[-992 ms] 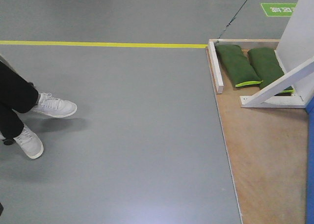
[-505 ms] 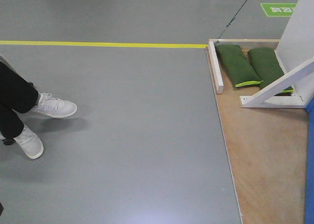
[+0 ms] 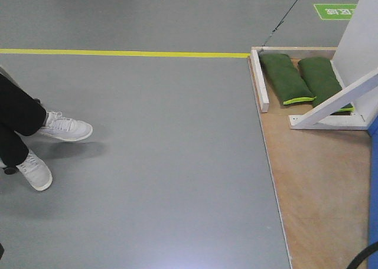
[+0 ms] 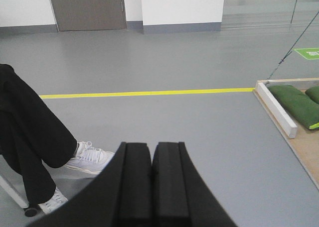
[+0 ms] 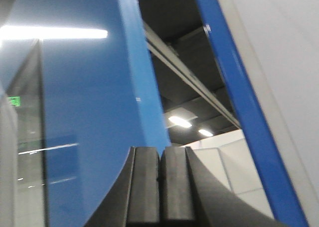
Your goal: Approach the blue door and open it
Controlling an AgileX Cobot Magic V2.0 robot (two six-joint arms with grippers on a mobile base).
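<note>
The blue door (image 5: pixel 84 112) fills the left of the right wrist view as a glossy bright-blue panel. A gap to its right shows dark ceiling and lights. Past the gap runs a second blue strip (image 5: pixel 234 87) against a white surface. The door's handle and lock are out of view. In the front view only a thin blue edge (image 3: pixel 374 180) shows at the far right. My right gripper (image 5: pixel 160 152) is shut and empty, tilted upward just in front of the panel's edge. My left gripper (image 4: pixel 152 147) is shut and empty over the grey floor.
A plywood base (image 3: pixel 319 180) carries the white support frame (image 3: pixel 336 101) and two green sandbags (image 3: pixel 285 77). A seated person's legs and white sneakers (image 3: pixel 65 127) are at the left. A yellow floor line (image 3: pixel 118 53) crosses ahead. A dark curved cable (image 3: pixel 363 257) shows at the bottom right.
A dark curved cable has come into the bottom right corner of the front view. The floor, the person's feet and the door base have not shifted.
</note>
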